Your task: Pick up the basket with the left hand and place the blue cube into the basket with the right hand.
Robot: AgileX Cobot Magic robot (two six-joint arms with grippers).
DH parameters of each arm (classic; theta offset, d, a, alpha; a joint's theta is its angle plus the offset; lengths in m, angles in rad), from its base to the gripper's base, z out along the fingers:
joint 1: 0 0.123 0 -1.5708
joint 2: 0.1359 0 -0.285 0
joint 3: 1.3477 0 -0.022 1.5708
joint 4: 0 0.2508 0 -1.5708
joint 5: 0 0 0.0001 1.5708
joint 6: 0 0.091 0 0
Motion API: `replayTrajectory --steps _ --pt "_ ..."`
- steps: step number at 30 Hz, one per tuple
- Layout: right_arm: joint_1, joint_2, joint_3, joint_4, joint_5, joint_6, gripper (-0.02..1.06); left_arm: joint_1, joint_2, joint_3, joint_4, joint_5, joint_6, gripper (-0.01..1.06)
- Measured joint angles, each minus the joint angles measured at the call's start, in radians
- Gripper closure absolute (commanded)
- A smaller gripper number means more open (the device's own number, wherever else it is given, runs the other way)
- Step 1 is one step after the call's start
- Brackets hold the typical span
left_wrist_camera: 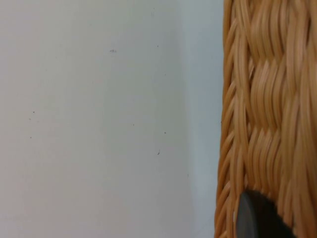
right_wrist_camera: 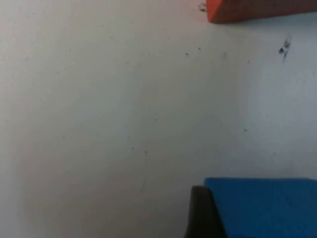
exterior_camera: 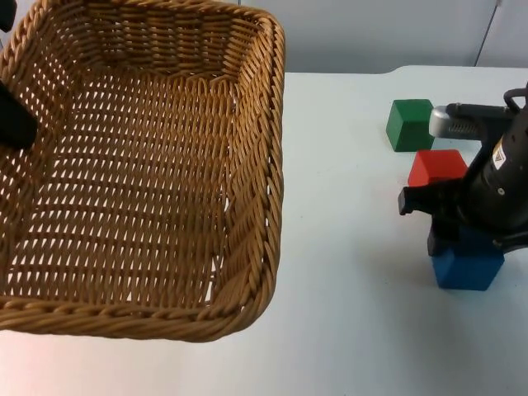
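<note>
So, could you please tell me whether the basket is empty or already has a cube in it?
Empty: the basket shows bare weave inside, and the blue cube sits on the table.

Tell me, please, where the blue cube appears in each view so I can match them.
Top view: blue cube at the right edge, under the right claw, nearer than the red cube.
Left wrist view: basket held by the left claw, over the white table.
Right wrist view: blue cube close up, red cube beyond it.
Shared landmark: the red cube.
</note>
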Motion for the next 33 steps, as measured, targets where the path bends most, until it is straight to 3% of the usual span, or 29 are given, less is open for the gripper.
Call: replayTrajectory --steps 8,17,20,33 --pt "0.026 -0.142 0.000 -0.014 0.056 -0.044 1.05 0.000 0.000 0.000 0.002 -0.002 0.000 1.05" --pt "0.220 -0.491 -0.028 -0.055 0.065 -0.063 1.05 0.000 0.002 0.000 0.002 -0.002 0.000 1.05" --pt "0.341 -0.607 -0.102 -0.068 0.056 -0.090 1.05 0.000 0.016 0.000 0.002 -0.002 0.000 1.05" --pt "0.586 -0.524 -0.169 -0.070 -0.034 -0.143 1.05 0.000 0.024 0.000 -0.005 -0.006 0.000 1.05"
